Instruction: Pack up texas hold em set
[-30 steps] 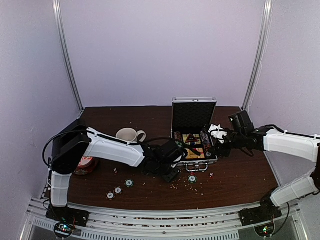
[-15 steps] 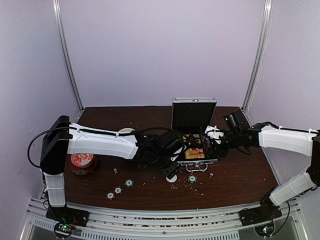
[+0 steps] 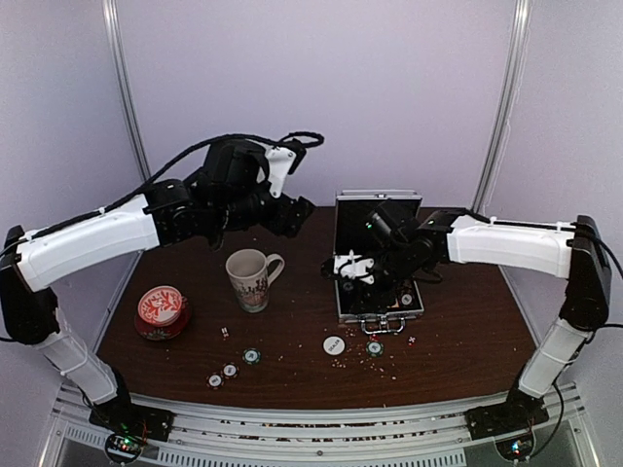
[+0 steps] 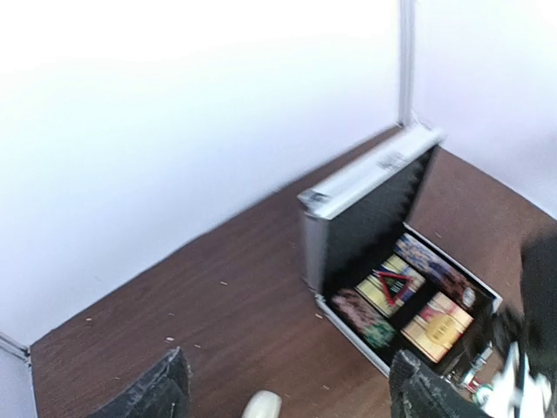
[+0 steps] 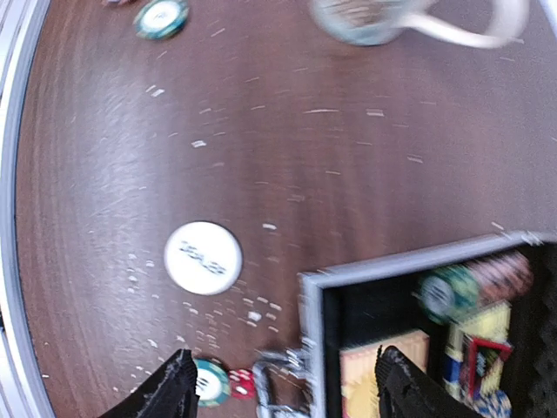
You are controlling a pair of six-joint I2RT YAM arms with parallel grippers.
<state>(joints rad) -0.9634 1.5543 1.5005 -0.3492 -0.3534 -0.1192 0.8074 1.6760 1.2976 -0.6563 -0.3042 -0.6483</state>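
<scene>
Well, silver briefcase (image 3: pixel 378 226) lid-up, chips (image 4: pixel 363 315), cards (image 4: pixel 441 319) inside; left gripper (image 4: pixel 290 370), right gripper (image 5: pixel 285 361) agape, empty

White-shelled left arm (image 3: pixel 88 238) and right arm (image 3: pixel 511 245), black joints, looping black cable (image 3: pixel 304 136), black bases (image 3: pixel 131 420)

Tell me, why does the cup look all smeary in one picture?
In the right wrist view the cup at the top edge is streaked by motion blur, while the white dealer button is only a little soft. In the top view the same cup looks sharp. In the left wrist view the wall is washed out to bright white.
</scene>
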